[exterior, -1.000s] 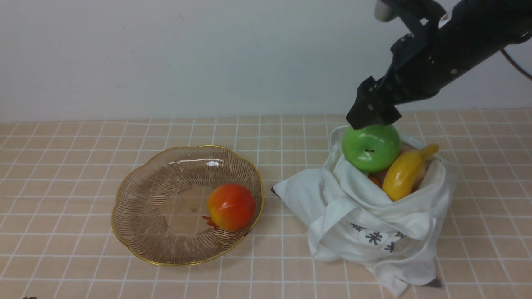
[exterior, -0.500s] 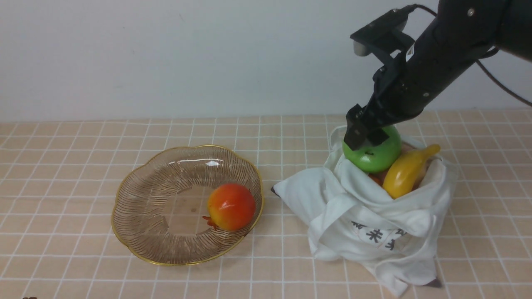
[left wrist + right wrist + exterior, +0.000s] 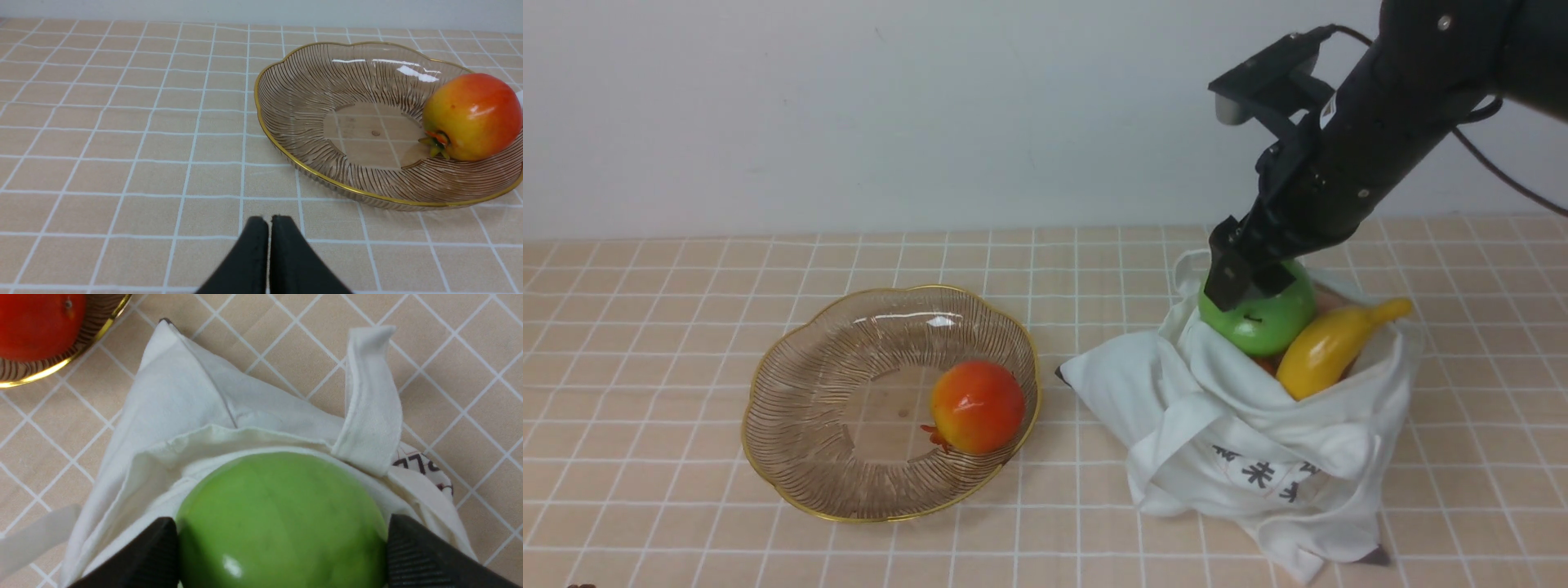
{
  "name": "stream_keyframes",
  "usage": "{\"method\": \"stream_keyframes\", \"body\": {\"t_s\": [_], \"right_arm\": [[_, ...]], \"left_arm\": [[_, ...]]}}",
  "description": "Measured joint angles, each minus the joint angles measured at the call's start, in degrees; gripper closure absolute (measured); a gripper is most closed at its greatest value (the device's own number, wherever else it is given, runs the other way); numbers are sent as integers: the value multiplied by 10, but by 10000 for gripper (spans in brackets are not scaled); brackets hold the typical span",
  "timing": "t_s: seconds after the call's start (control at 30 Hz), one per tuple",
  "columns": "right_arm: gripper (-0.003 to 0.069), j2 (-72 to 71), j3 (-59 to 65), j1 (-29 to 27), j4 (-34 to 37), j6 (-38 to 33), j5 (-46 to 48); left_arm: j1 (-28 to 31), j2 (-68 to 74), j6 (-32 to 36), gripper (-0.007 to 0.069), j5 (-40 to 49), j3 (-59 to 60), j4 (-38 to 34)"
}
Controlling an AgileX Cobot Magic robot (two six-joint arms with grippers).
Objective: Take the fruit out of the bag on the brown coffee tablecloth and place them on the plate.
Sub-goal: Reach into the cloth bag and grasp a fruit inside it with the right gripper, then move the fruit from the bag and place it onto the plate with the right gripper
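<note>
Fruit status at this moment: one piece of four was delivered and three were outstanding.

1. Delivered. The red-orange pomegranate [image 3: 977, 407] lay inside the plate [image 3: 792, 384], against the wall nearest the bag [image 3: 1241, 457]. The plate stood on the tablecloth [image 3: 686, 286] covering the tabletop, near the bag's left side but not touching it.

2. Outstanding. The green apple [image 3: 1270, 314] sat at the top of the bag's open mouth. The yellow banana [image 3: 1331, 347] leaned just beside it, with one end projecting past the bag's right rim. A sliver of orange showed beneath these two inside the bag. It could not be identified, so the fourth piece was judged to be buried there.

3. Right arm. The right fingers [image 3: 1232, 278] reached down into the bag's mouth. In the right wrist view they were spread to the apple's width, one pad against each side of it. This was judged a grip just established, since the apple had not been lifted clear of the bag.

4. Left arm. The left fingers [image 3: 261, 249] were pressed together and held nothing. They hovered low over the tabletop, well apart from the bag, beyond the plate.

5. Remaining work, as judged: lift the apple, carry it left from the bag to the plate, then repeat for the banana and the hidden piece.
</note>
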Motion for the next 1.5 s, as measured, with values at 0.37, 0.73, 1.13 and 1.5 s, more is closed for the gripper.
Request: {"method": "stream_keyframes", "body": {"t_s": [0.37,0.73,1.13,1.5], "right_arm": [[73,-73,-89,0,114,-9,20],[73,-24,-107,125,286,-113,12],[73,134,-107,254,193,-93,-187],[-8,204,-107,262,192,-42,-277]], "left_arm": [[0,0,0,632,0,0,0],[0,0,0,632,0,0,0],[0,0,0,632,0,0,0],[0,0,0,632,0,0,0]]}}
